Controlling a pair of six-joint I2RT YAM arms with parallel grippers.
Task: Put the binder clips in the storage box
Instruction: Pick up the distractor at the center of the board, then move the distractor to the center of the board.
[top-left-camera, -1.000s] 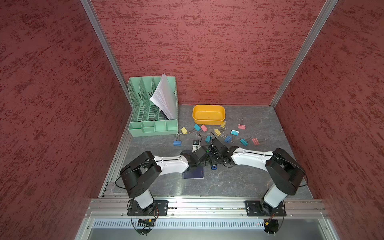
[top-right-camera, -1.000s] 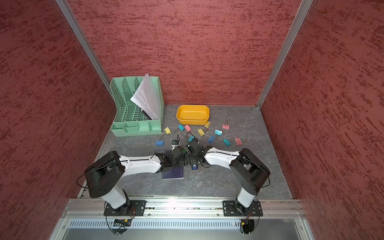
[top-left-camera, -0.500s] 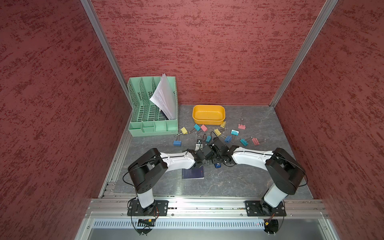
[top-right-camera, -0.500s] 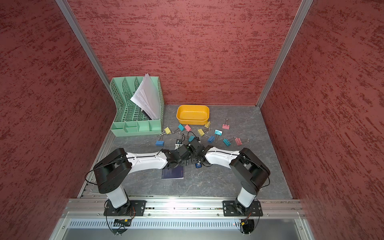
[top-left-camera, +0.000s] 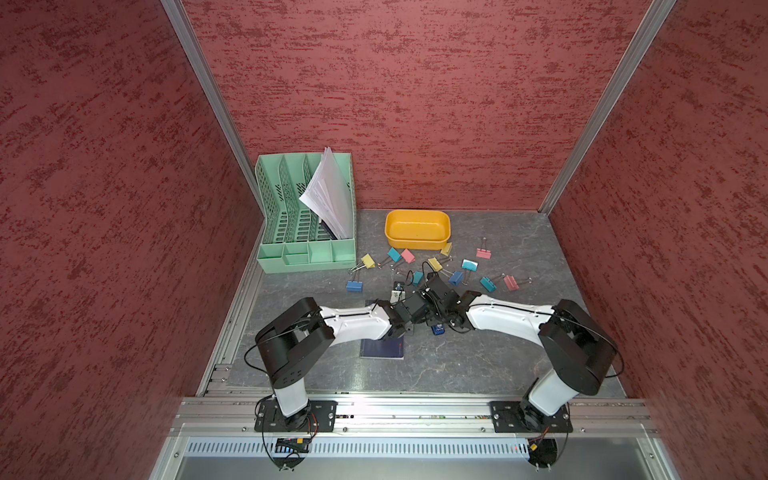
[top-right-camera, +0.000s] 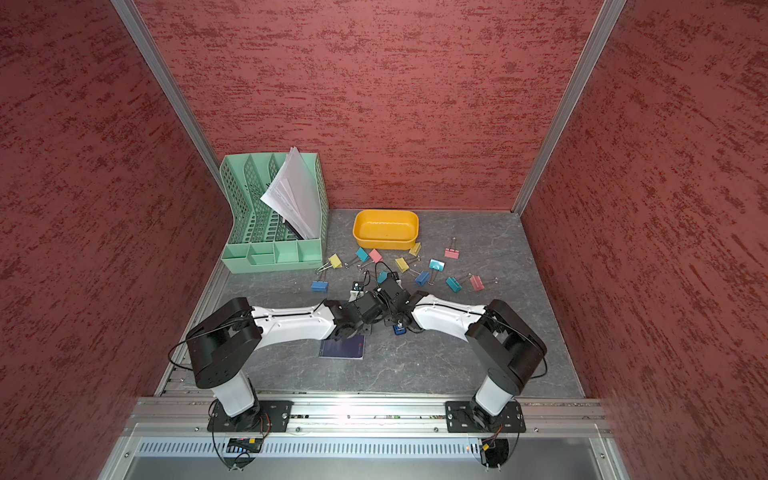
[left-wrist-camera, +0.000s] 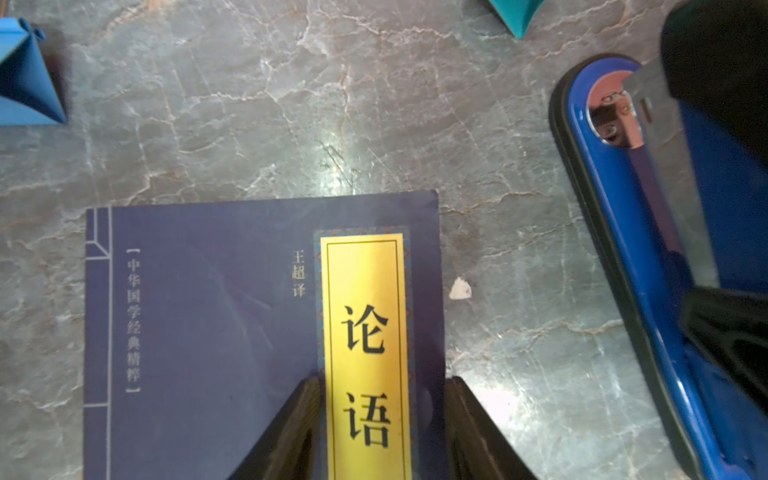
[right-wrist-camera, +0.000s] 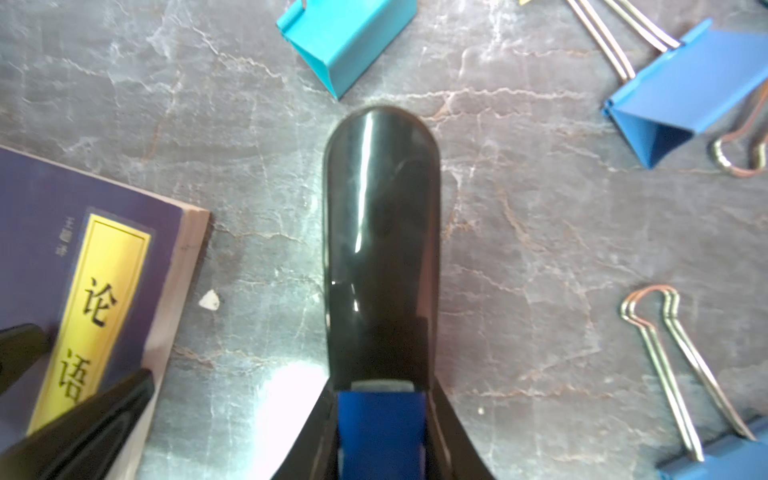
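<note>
Blue stapler (right-wrist-camera: 380, 228), apparently pinched between the jaws of the right gripper (right-wrist-camera: 380, 390), beside the left gripper (left-wrist-camera: 382, 380), parted over the book (left-wrist-camera: 208, 311): crowded wrists may collide or drag the wrong item, while binder clips (top-left-camera: 434, 263) lie scattered before the empty storage box (top-left-camera: 415, 243).

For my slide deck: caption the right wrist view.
Right gripper clamps the blue stapler; binder clips lie on the table beyond.
</note>
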